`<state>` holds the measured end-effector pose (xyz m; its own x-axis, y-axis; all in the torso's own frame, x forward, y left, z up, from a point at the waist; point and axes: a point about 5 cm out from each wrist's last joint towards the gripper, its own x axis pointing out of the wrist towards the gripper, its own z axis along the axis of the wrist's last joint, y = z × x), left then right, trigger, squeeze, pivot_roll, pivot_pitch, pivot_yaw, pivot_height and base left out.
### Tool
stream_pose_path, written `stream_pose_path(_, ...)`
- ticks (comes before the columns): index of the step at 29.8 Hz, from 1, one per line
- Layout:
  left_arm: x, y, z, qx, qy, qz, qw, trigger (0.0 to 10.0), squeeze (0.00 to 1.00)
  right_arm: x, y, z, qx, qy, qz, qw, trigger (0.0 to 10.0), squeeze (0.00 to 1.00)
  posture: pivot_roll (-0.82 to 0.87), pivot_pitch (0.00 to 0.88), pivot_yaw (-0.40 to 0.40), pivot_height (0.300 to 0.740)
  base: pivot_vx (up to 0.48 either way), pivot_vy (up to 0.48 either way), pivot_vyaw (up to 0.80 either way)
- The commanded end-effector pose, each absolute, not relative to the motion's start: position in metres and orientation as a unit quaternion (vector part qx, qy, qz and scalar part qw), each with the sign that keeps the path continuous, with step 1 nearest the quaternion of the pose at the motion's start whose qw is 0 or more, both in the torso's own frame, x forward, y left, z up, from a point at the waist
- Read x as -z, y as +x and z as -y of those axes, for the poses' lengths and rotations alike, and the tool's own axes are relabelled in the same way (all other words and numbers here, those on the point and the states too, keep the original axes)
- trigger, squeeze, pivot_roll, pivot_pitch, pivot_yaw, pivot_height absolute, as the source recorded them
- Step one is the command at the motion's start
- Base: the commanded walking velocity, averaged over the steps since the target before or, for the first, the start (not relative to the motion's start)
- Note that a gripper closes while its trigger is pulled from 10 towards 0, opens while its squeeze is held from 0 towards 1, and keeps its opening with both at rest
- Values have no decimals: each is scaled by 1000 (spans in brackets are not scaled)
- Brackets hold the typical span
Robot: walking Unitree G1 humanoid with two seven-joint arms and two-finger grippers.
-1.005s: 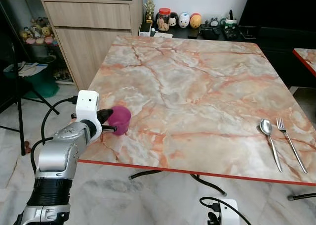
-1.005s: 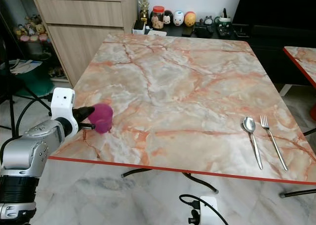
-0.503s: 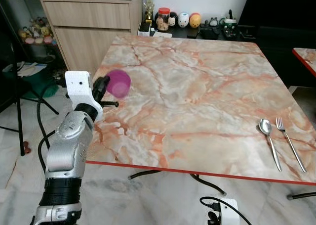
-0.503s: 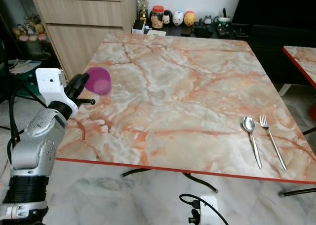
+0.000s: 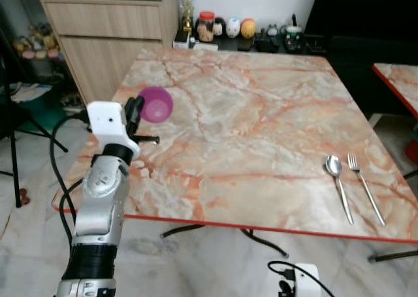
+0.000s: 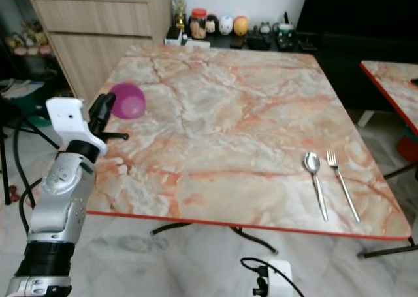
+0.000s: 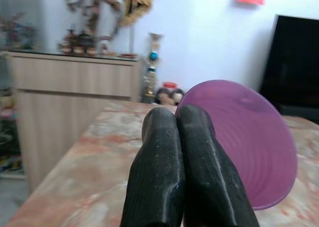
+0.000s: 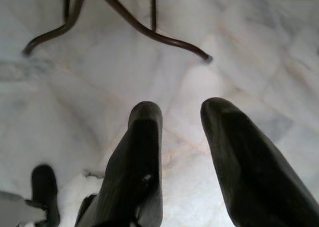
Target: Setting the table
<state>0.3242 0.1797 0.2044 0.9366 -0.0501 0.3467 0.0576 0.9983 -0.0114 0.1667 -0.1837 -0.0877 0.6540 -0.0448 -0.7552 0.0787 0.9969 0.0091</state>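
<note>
Left gripper: pinched on purple cup, table's 9 o'clock. Spoon, fork: 4 o'clock. Right gripper: parted, empty.

My left claw has matt, finely grainy black fingers clamped on a translucent purple plastic cup with faint ridges. Beneath it I see a polished, orange-veined marble counter. Far across from the claw lie a shiny metal spoon and fork.
</note>
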Motion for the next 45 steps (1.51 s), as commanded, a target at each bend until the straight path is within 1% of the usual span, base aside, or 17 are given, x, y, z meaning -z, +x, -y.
stream_pose_path(1, -210, 325, -175, 32, -8, 188, 982, 10000, 0, 88, 164, 189, 42, 19, -418, 907, 10000, 0, 113, 0, -53, 740, 0, -465, 0)
stream_pose_path(21, -214, 328, -175, 33, -8, 196, 980, 10000, 0, 89, 163, 188, 43, 22, -420, 906, 10000, 0, 110, 0, -50, 740, 0, -465, 0)
stream_pose_path(30, -216, 329, -176, 31, -5, 200, 979, 10000, 0, 89, 163, 188, 43, 22, -425, 904, 10000, 0, 110, 0, -50, 740, 0, -463, -636)
stream_pose_path(45, -221, 331, -177, 31, -8, 210, 977, 10000, 0, 89, 163, 187, 38, 18, -421, 906, 10000, 0, 97, 0, -38, 740, 0, -458, 0)
